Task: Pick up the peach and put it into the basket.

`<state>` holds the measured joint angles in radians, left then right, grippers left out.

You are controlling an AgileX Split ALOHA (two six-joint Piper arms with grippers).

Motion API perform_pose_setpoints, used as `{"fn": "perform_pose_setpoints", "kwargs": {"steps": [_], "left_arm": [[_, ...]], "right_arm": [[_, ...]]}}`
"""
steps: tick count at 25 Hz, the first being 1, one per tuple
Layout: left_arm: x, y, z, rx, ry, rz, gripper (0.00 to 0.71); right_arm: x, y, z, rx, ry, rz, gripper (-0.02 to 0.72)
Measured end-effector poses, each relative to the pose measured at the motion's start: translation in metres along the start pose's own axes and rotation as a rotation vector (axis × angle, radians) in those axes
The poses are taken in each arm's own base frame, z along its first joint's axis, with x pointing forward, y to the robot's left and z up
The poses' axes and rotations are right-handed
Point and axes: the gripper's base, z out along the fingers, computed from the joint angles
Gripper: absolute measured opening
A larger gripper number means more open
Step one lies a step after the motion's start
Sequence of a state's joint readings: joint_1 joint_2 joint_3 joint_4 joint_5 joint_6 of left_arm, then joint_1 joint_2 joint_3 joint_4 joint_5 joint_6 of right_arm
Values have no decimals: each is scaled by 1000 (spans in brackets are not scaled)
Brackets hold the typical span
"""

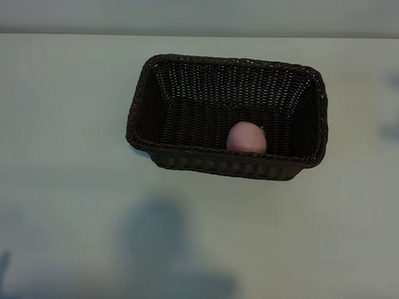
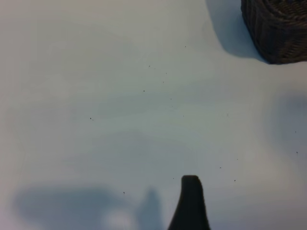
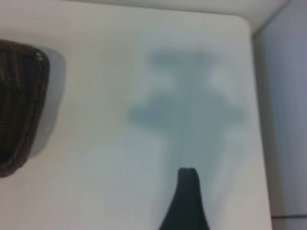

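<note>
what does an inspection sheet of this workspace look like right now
surface: pale table, bare apart from the basket, soft shadows on it
job's things: peach lies inside the basket, against its near wall
clutter: nothing seen
grippers: left gripper open, over bare table beside the basket, holding nothing; right gripper open, over bare table on the other side, holding nothing
cables: nothing seen
surroundings: pale wall strip behind the table

A pale, matte white table (image 1: 62,182) fills nearly the whole scene, with soft grey shadows lying across its near side. Beyond its far edge stands a plain light grey wall (image 1: 194,7).
</note>
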<state>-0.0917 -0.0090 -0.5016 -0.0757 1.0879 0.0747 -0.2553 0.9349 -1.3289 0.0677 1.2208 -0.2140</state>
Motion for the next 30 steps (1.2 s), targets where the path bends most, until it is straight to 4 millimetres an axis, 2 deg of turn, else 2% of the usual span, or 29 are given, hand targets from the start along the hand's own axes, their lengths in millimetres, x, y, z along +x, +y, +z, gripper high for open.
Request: {"fn": "perform_pose_setpoints", "kwargs": {"steps": [4, 7, 11, 14, 18, 22, 30], "left_arm": [[0, 0, 0, 0, 0, 0, 588], [0, 0, 0, 0, 0, 0, 588], [0, 0, 0, 0, 0, 0, 588], [0, 0, 0, 0, 0, 0, 588], [0, 0, 0, 0, 0, 0, 588], [0, 0, 0, 0, 0, 0, 588], [0, 0, 0, 0, 0, 0, 588]], "right_arm": [[39, 10, -47, 38, -158, 22, 583], [66, 16, -67, 54, -241, 24, 584], [108, 25, -79, 66, -333, 18, 584], [137, 29, -77, 43, -396, 0, 584], [175, 33, -64, -17, -420, 25, 584], [202, 36, -49, -42, -428, 32, 584], [220, 38, -9, -35, -286, 13, 584]]}}
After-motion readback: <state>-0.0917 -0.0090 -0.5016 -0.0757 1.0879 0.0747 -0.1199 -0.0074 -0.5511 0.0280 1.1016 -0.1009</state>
